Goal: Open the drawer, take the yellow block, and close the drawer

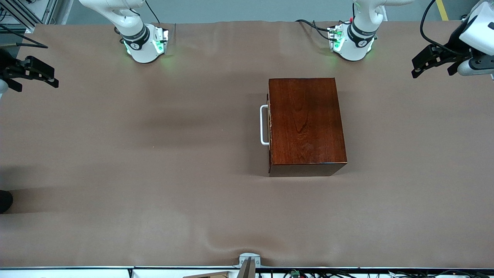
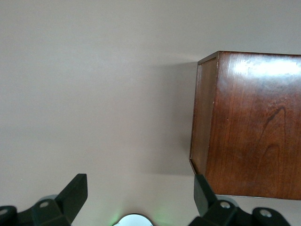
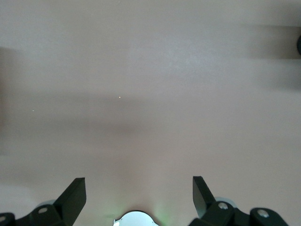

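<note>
We see a wide tabletop [image 1: 154,162] covered in a plain brown cloth, and one object on it: a glossy reddish-brown wooden box [image 1: 305,123]. It sits toward the left arm's end of the table, closer to the edge where the robot bases stand than to the edge by the front camera. Its drawer [image 1: 269,127] is pushed fully in, and the white loop handle [image 1: 264,125] faces the right arm's end of the table. The cloth in front of the handle is bare. We cannot see the yellow block in any view.

The left gripper [image 1: 432,65] hangs high over the table at the left arm's end, fingers spread and holding nothing. The right gripper [image 1: 36,75] hangs high over the table at the right arm's end, fingers likewise spread and empty.

The left wrist view shows the left gripper [image 2: 141,195] with a corner of the box [image 2: 249,122] beside one fingertip, its handle out of sight. The right wrist view shows only the right gripper [image 3: 139,195] over cloth.
</note>
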`<action>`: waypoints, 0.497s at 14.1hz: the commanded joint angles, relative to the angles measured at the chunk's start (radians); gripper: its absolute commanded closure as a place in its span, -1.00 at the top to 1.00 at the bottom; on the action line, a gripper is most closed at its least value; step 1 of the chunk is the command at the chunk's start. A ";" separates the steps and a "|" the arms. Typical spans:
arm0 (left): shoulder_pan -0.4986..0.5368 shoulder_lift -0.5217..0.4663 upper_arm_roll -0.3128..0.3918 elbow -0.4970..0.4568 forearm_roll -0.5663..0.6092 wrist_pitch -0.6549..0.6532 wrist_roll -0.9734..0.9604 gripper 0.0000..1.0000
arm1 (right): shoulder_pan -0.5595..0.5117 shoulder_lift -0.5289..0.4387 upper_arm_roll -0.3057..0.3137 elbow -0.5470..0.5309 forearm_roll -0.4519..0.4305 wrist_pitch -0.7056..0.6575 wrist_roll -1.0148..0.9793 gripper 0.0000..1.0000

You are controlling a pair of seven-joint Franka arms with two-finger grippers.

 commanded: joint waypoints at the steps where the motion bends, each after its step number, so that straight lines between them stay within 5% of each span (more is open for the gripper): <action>1: 0.012 0.013 -0.007 0.028 -0.007 -0.022 0.017 1.00 | -0.010 -0.020 0.007 -0.014 -0.015 0.000 -0.007 1.00; 7: -0.012 0.101 -0.037 0.143 -0.012 -0.067 0.009 1.00 | -0.010 -0.020 0.007 -0.014 -0.015 0.000 -0.007 1.00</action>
